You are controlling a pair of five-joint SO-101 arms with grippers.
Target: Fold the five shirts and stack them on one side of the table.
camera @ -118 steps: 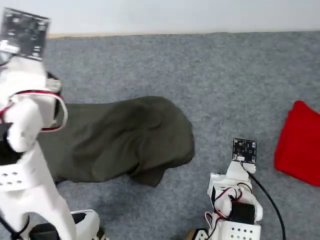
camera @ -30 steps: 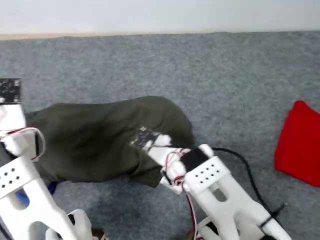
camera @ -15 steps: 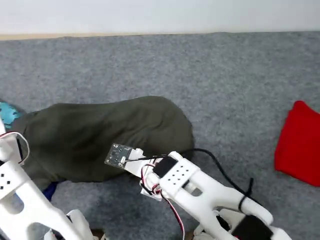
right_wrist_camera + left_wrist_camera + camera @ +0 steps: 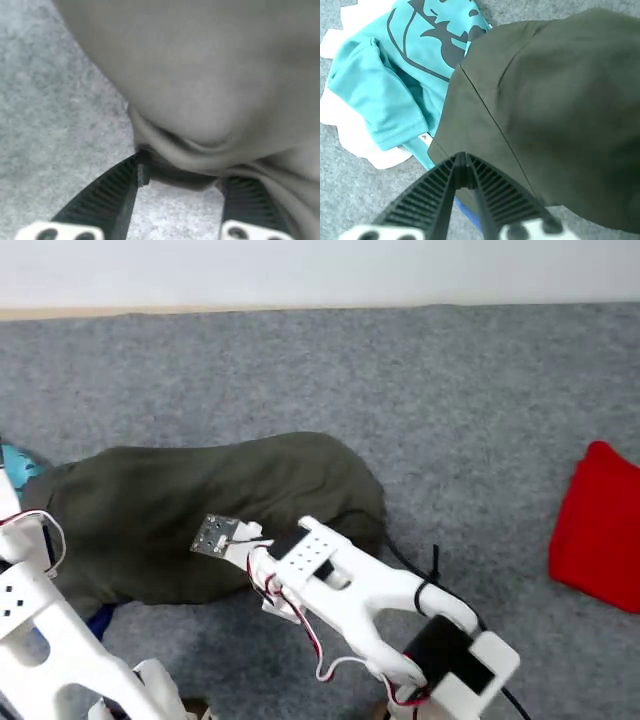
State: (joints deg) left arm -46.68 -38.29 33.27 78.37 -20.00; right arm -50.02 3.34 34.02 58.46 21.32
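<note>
Grey carpet-like tabletop [image 4: 450, 390]. Olive shirt [image 4: 200, 500] lies rumpled, centre-left. Red shirt [image 4: 600, 530] sits folded at the far right edge, well apart. Teal shirt [image 4: 385, 85] partly under olive's left end. Left gripper [image 4: 465, 162]: fingers pressed together, tips at olive hem; cloth between? can't tell. Right gripper [image 4: 182, 180]: fingers spread, straddling a fold at olive's near edge.

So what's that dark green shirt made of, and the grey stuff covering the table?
The dark green shirt looks like soft, matte knit, probably cotton jersey: it slumps in loose folds with a stitched seam. The grey table cover looks like felt or low carpet: fuzzy, mottled, no sheen.
</note>
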